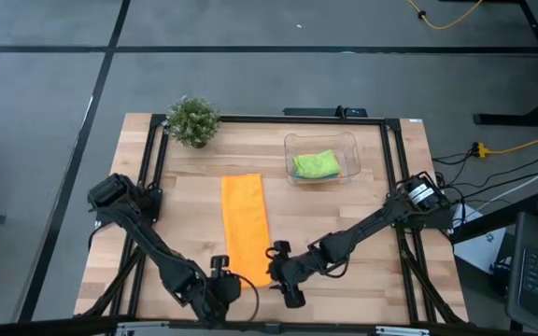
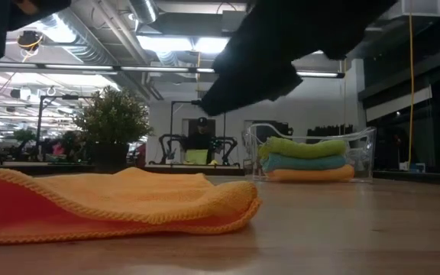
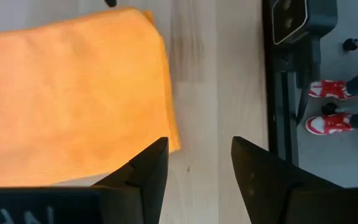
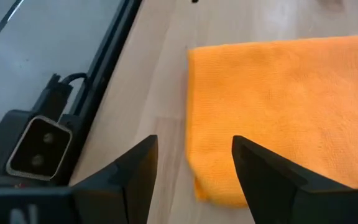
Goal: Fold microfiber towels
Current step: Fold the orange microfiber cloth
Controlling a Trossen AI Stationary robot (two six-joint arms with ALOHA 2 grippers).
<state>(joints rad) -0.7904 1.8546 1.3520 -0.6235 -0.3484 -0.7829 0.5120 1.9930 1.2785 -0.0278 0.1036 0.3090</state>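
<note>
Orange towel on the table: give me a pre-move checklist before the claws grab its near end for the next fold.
1. Orange towel lies as a long strip on the wooden table, already folded once: ok.
2. Left claw open, empty, at the towel's near left corner: ok.
3. Right claw open, empty, at the near right corner: ok.
4. Towel's near edge flat: not ok; the low view shows it humped and curling.
5. Fold path toward the clear tub free; the potted plant stands off to the side: ok.
6. Tub holds folded lime, teal and orange towels, stacked: ok.
</note>
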